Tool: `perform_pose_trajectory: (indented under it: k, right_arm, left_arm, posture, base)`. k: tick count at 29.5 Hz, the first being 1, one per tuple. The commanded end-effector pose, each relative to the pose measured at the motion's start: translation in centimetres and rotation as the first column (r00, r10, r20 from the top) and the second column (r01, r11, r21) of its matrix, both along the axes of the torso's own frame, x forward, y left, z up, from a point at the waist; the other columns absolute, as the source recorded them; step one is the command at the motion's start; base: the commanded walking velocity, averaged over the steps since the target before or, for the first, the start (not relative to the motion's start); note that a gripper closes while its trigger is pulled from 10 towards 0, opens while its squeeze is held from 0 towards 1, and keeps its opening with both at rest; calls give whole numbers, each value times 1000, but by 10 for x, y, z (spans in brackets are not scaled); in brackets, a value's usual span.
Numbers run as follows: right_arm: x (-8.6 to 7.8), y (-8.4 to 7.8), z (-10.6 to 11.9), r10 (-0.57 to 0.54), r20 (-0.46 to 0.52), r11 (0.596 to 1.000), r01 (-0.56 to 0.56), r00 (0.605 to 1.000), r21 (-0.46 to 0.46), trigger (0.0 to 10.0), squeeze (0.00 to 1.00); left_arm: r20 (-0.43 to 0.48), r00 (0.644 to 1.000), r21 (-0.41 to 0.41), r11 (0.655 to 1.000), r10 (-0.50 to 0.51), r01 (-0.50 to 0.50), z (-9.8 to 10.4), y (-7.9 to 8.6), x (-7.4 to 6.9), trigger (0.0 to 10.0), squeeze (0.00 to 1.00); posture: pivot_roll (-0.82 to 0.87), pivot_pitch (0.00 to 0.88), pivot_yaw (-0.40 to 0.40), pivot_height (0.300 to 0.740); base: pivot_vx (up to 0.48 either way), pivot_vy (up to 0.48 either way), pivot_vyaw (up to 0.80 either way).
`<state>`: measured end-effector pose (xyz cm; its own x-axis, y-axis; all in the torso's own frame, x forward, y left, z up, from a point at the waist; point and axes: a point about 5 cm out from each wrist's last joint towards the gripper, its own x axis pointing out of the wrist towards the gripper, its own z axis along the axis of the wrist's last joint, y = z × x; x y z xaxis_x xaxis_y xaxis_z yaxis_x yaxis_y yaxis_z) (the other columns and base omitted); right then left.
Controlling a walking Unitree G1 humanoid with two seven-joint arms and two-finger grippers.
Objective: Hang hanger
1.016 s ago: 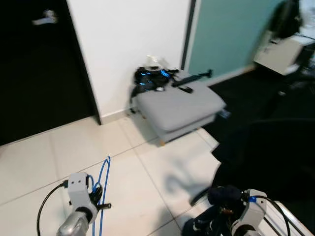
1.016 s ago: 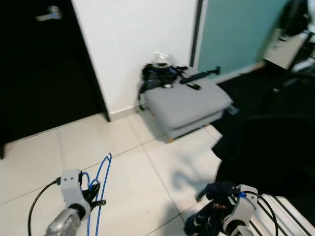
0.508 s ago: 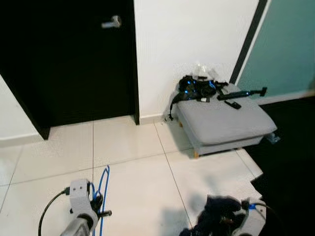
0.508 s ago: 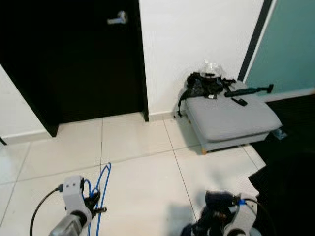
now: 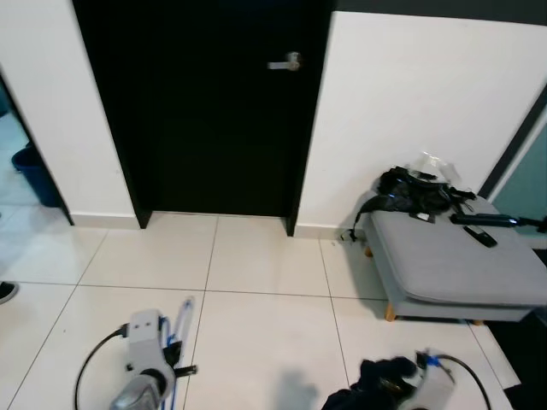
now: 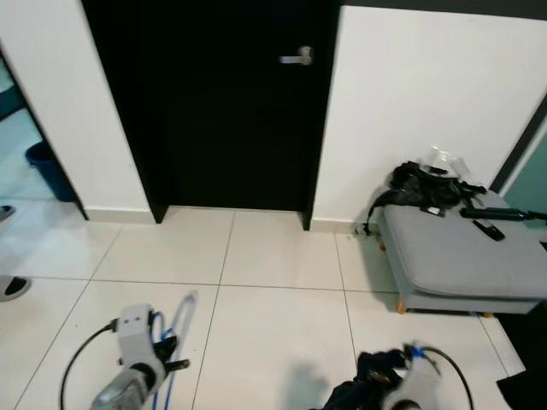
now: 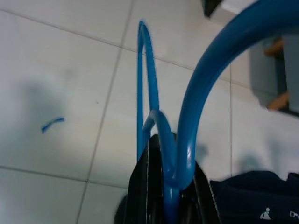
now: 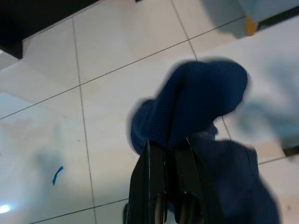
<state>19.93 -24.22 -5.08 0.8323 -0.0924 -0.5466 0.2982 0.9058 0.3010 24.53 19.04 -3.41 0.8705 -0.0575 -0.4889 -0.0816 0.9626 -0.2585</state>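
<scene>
In the eye views, the left gripper holds the blue hanger upright over the white tiled floor. The left wrist view shows its fingers clamped on the hanger's wire. In the right wrist view, the right gripper pinches a dark blue garment.

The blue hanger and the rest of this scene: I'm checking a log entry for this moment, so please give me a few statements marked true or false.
1. The left claw is shut on the blue hanger. True.
2. The right claw holds a white towel. False: it grips a dark blue garment.
3. The black door is shut. True.
4. The grey ottoman is bare. False: a black bag and a remote lie on it.
5. The floor is carpeted. False: it is pale tile.
</scene>
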Motion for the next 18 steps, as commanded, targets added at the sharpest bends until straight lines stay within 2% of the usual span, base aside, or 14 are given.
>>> perform_pose_trajectory:
  k: [1,6,8,10,18]
  right_arm:
    - [2,-7,1,-55,-3,999,55,999,2,10000,0]
    - [5,-9,3,-68,-3,998,68,998,2,10000,0]
    - [15,-14,8,-94,-2,996,94,996,-6,10000,0]
    - [17,-16,10,-103,-4,995,103,995,-6,10000,0]
    - [15,-18,7,-133,-14,991,133,991,14,10000,0]
  left_arm:
    - [-7,1000,-7,1000,-3,3,0,-3,3,10000,0]
    - [-4,1000,-9,1000,-5,5,2,-4,6,10000,0]
    - [8,1000,-13,1000,-21,21,7,-6,14,10000,0]
    - [11,1000,-12,1000,-25,25,8,-5,16,10000,0]
    - [-5,1000,-15,1000,-28,28,6,2,14,10000,0]
  posture:
    - [88,0,-58,740]
    - [88,0,-58,740]
    - [82,0,-43,740]
    - [77,0,-31,740]
    - [78,0,-6,740]
  base:
    - [0,0,756]
    - [0,0,756]
    - [0,0,756]
    - [0,0,756]
    - [0,0,756]
